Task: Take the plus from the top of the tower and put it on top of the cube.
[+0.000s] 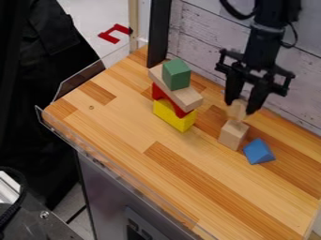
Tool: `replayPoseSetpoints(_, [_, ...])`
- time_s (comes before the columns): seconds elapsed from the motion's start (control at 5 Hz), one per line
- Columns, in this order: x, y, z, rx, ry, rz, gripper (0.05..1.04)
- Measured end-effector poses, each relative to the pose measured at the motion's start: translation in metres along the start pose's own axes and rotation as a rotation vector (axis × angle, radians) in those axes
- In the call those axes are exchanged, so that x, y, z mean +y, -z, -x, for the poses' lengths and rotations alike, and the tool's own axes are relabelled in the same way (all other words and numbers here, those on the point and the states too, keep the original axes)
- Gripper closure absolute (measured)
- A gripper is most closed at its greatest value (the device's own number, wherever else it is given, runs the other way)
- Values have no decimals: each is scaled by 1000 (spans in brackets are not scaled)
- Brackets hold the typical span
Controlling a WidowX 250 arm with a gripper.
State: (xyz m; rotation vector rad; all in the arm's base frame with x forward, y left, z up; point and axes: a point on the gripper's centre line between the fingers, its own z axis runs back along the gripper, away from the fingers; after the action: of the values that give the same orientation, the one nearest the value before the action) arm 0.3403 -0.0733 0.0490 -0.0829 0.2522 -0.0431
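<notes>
"One pale wooden piece, apparently the plus, is being presented at right of centre. How is it being supported?"

"It is being clamped between the two fingers of the black gripper, directly over the upright pale wooden block. Its outline is being partly masked by the fingers, so its cross shape is being inferred from the task."

"Which block is being taken as the cube?"

"The pale wooden block is being taken as such, since the piece is being held just above or upon its top face. Whether contact is being made cannot be told."

"What is being borne by the tower?"

"From the base upward, a yellow block, a red arch and a slanted wooden plank are being stacked; a green block is being carried uppermost. Beside the wooden block, a blue triangular prism is being supported by the butcher-block tabletop."

"Which step is being illustrated?"

"Placement, it is being judged, with removal from the tower already accomplished. For the next move, centring, a gentle seating and an even release are being called for, followed by a straight upward withdrawal. Particular care is being advised, as the narrow block could be tipped by a sideways push."
</notes>
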Motion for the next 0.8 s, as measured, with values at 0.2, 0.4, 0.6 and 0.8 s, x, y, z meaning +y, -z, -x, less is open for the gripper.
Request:
replayPoseSetpoints(0.2, [1, 6, 4, 18, -4, 1, 650])
replayPoseSetpoints(0.4, [2, 11, 7, 26, -12, 8, 650])
replayPoseSetpoints(0.6, [2, 11, 7, 26, -11, 8, 650])
replayPoseSetpoints(0.8, [0, 10, 6, 25, -2, 8, 591])
